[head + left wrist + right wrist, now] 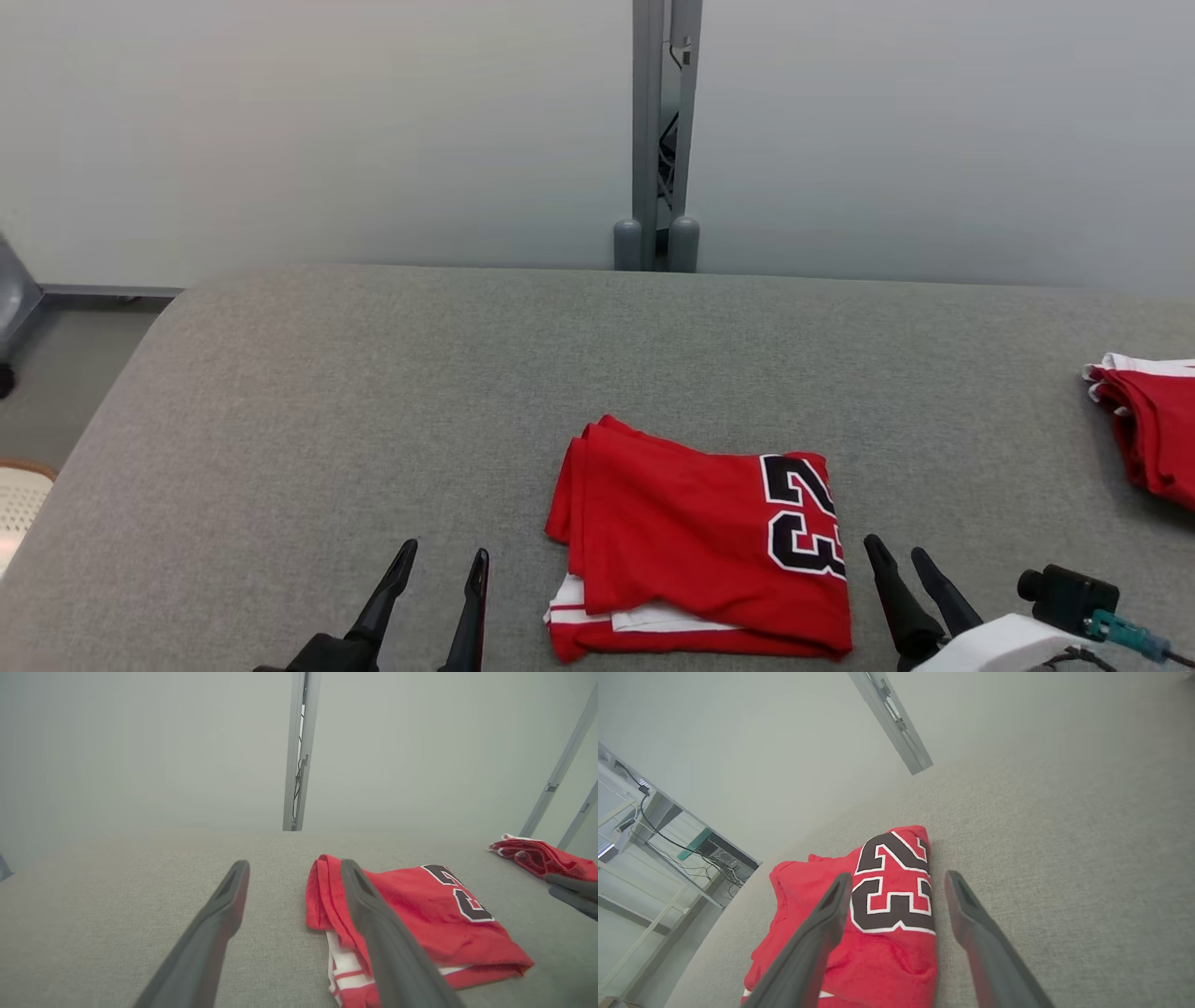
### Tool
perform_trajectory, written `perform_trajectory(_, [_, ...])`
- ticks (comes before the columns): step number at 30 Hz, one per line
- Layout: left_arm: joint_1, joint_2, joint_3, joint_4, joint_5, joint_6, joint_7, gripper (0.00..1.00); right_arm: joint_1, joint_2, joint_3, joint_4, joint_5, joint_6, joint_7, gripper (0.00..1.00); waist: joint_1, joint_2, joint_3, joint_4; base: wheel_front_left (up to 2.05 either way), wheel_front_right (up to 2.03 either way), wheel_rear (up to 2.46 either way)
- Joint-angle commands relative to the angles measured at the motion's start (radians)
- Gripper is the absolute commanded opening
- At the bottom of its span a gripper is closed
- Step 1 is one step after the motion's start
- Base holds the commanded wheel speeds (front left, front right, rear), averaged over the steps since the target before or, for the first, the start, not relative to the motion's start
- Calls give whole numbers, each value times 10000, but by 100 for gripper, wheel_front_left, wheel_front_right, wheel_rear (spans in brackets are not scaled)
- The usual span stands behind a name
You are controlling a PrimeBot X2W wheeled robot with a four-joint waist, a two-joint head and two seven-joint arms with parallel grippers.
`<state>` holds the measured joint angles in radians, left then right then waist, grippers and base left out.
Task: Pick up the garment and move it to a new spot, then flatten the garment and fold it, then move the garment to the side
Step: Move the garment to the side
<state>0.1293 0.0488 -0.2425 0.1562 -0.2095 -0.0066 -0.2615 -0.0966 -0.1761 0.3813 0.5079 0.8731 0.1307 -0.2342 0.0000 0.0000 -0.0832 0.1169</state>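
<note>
Garment [695, 551] near-square, numeral [803, 515] at right edge

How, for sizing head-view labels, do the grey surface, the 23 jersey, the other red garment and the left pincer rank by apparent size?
1. grey surface
2. 23 jersey
3 or 4, unsure: other red garment, cut by the frame edge, and left pincer, nearer the camera.

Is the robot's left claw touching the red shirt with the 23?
Apart. The head view shows a strip of bare grey tabletop between the open left gripper and the red shirt.
</note>
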Motion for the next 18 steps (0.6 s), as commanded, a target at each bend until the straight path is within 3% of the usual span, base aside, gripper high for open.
perform_trajectory(1, [-225,43,23,-73,102,-39,-40,100,-348,-109,162,201,597,-1,138,100,0,0,263,292,0,0,0])
perform_trajectory(7, [-372,43,-83,-107,157,-126,-40,100,-1119,-727,1003,729,2493,-1,920,100,0,0,651,794,0,0,0])
perform_trajectory(12, [-479,41,-151,-140,184,-175,-40,100,-1586,-1116,1522,1373,3086,-1,1025,100,0,0,875,1056,0,0,0])
perform_trajectory(18, [-637,40,-218,-167,213,-217,-40,100,-1896,-1086,1961,1919,3946,-1,1222,100,0,0,1063,1252,0,0,0])
